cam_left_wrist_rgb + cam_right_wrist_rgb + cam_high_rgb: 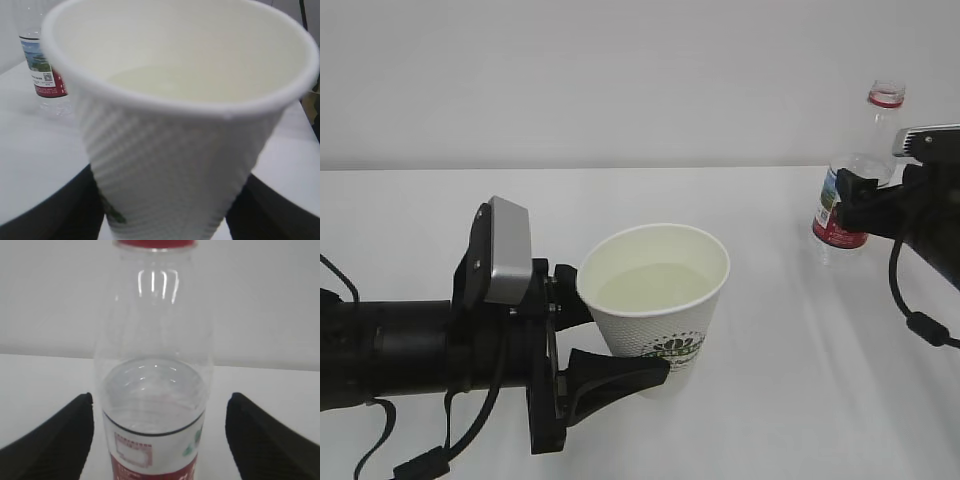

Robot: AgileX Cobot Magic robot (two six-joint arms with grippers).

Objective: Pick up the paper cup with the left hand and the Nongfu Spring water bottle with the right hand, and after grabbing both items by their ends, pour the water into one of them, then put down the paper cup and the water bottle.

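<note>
Held above the white table (780,400) near the middle of the exterior view, the paper cup (660,300) is upright between the two black fingers (610,375) of the left hand (582,340). One finger lies against its lower front wall, the other sits behind it by the rim, so the jaws are spread roughly to the cup's width; both press on it. Inside the cup the water (650,285) fills it partway, pale yellowish against the cream wall. In the left wrist view the ribbed cup wall (175,165) fills the frame.

Farther back, at about two o'clock, the Nongfu Spring water bottle (855,185) is upright and uncapped. The right hand (860,205) is at its label, jaws wide. In the right wrist view both fingers (60,435) flank the bottle (155,390) with clear gaps, apart from it.
</note>
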